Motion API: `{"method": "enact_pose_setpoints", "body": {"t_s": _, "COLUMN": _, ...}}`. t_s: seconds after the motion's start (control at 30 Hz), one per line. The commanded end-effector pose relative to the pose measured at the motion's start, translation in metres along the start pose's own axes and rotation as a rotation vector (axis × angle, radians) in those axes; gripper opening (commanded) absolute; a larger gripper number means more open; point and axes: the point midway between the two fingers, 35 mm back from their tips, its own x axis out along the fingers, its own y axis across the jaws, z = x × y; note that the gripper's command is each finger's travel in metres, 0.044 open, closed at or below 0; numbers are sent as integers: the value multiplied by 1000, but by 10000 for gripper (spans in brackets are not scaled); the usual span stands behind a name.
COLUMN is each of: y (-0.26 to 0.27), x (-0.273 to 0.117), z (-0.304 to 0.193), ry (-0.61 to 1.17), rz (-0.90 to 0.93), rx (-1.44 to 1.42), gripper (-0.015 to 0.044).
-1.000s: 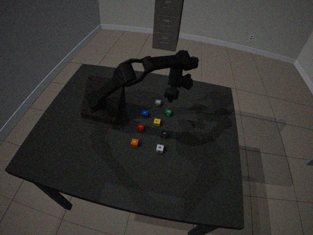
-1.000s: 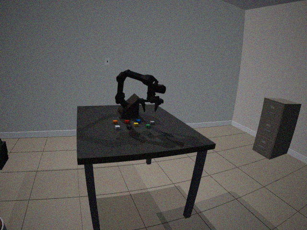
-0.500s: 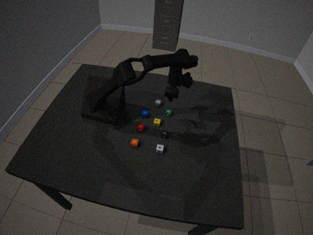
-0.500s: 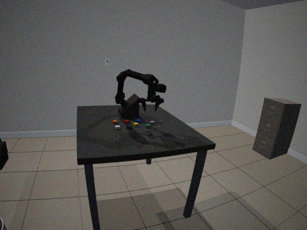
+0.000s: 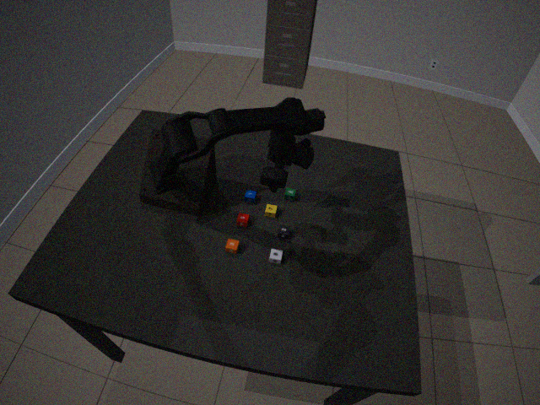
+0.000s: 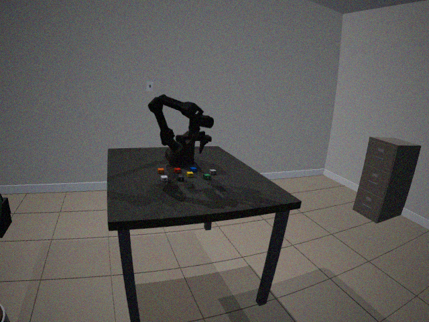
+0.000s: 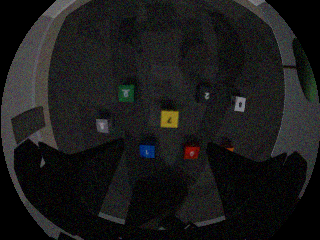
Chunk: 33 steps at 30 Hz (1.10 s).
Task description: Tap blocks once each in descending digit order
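Observation:
Several small digit blocks lie in a loose cluster on the dark table (image 5: pixel 131 270) (image 6: pixel 138 208). They are blue (image 5: pixel 250 194) (image 6: pixel 193 169) (image 7: pixel 147 151), green (image 5: pixel 290 191) (image 6: pixel 206 176) (image 7: pixel 126 94), yellow (image 5: pixel 271 210) (image 6: pixel 190 174) (image 7: pixel 170 119), red (image 5: pixel 242 218) (image 6: pixel 177 170) (image 7: pixel 191 152), black (image 5: pixel 283 231) (image 6: pixel 180 178) (image 7: pixel 206 95), orange (image 5: pixel 232 245) (image 6: pixel 160 170), white (image 5: pixel 275 255) (image 6: pixel 163 178) (image 7: pixel 239 103) and grey (image 6: pixel 212 171) (image 7: pixel 102 126). The digits are small, but some can be read in the wrist view. My gripper (image 5: pixel 273 179) (image 6: pixel 203 142) (image 7: pixel 166 145) is open and empty. It hangs well above the cluster's far end and hides the grey block in the top view.
The arm's base (image 5: pixel 174 174) (image 6: pixel 178 157) stands on the table just behind the blocks. A grey filing cabinet (image 5: pixel 288 39) (image 6: pixel 384 178) stands on the floor by the wall, away from the table.

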Motion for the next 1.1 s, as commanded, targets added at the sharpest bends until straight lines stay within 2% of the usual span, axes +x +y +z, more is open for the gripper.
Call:
{"method": "enact_pose_setpoints", "body": {"t_s": 0.0, "y": -7, "x": 3, "z": -7, "ry": -1, "rz": -4, "rx": -10, "gripper": 400}}
{"method": "enact_pose_setpoints", "body": {"t_s": 0.6, "y": -9, "x": 2, "z": -5, "ry": -1, "rz": -3, "rx": -10, "gripper": 400}}
{"method": "enact_pose_setpoints", "body": {"t_s": 0.83, "y": -75, "x": 2, "z": 55, "ry": -3, "rz": -6, "rx": -8, "gripper": 400}}
{"method": "enact_pose_setpoints", "body": {"t_s": 1.07, "y": -77, "x": 2, "z": 57, "ry": -3, "rz": -7, "rx": -8, "gripper": 400}}
